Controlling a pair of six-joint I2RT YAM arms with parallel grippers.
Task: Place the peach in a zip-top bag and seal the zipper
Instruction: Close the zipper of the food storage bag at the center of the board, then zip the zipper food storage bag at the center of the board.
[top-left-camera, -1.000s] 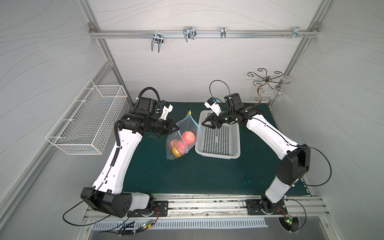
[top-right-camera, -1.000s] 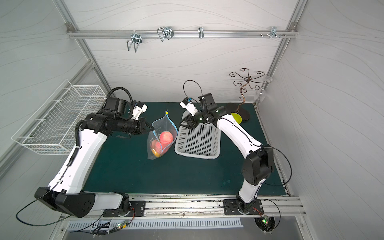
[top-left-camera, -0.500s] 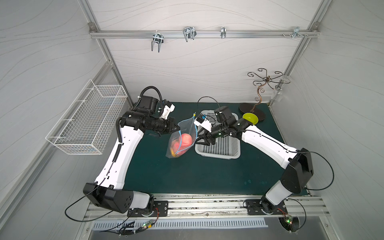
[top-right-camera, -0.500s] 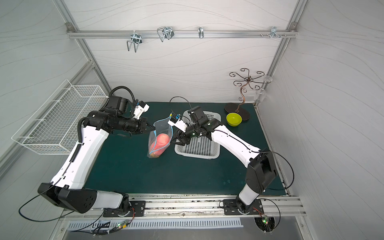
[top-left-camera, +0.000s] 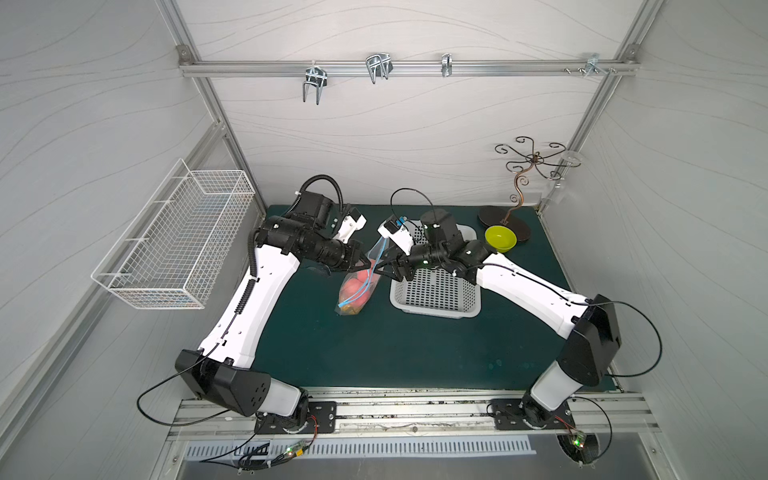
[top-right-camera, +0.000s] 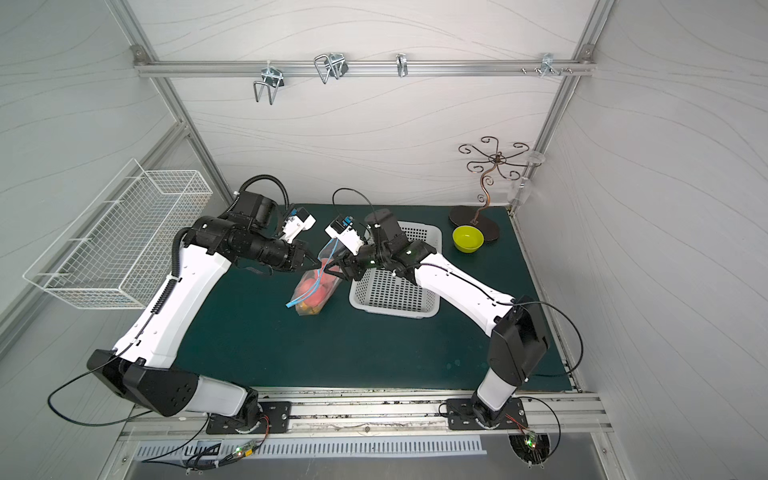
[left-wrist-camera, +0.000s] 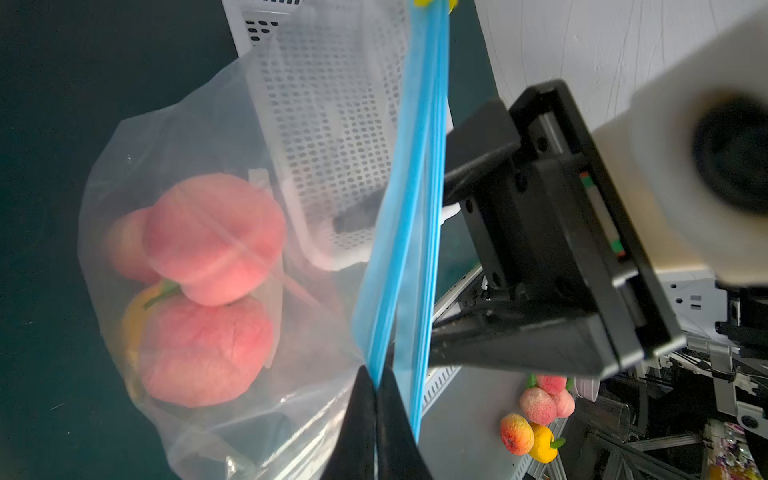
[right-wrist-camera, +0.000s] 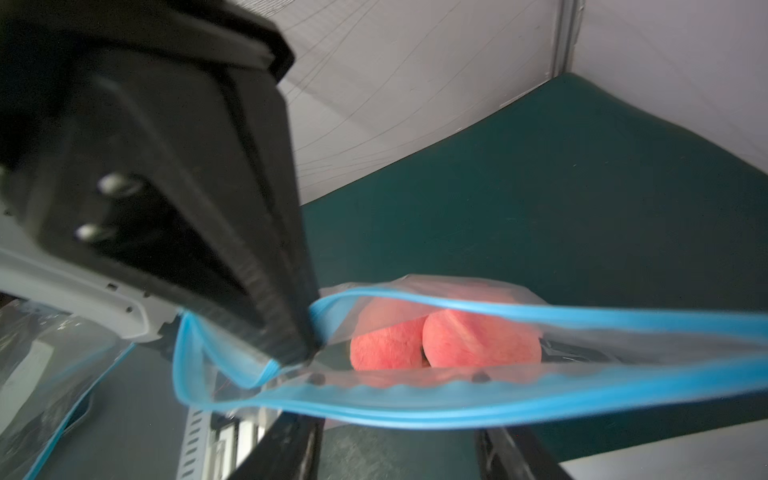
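Note:
The clear zip-top bag (top-left-camera: 356, 291) (top-right-camera: 312, 293) hangs over the green mat just left of the white basket. Three pink peaches (left-wrist-camera: 214, 237) (right-wrist-camera: 478, 338) and a yellow-orange fruit lie inside it. Its blue zipper (left-wrist-camera: 415, 187) (right-wrist-camera: 457, 401) stands parted, with a yellow piece (left-wrist-camera: 432, 3) at the far end. My left gripper (top-left-camera: 368, 264) (top-right-camera: 316, 262) (left-wrist-camera: 376, 384) is shut on one blue lip near its end. My right gripper (top-left-camera: 388, 270) (top-right-camera: 338, 268) (right-wrist-camera: 399, 444) is open at the bag's mouth. The other blue lip runs across just beyond its fingertips.
A white perforated basket (top-left-camera: 436, 291) sits right of the bag, under my right forearm. A green bowl (top-left-camera: 500, 239) and a metal hook stand (top-left-camera: 528, 166) are at the back right. A wire basket (top-left-camera: 178, 245) hangs on the left wall.
My right gripper came off the basket's far end and moved left to the bag's mouth. The left gripper kept its hold, and the bag turned so its blue edge faces the right gripper.

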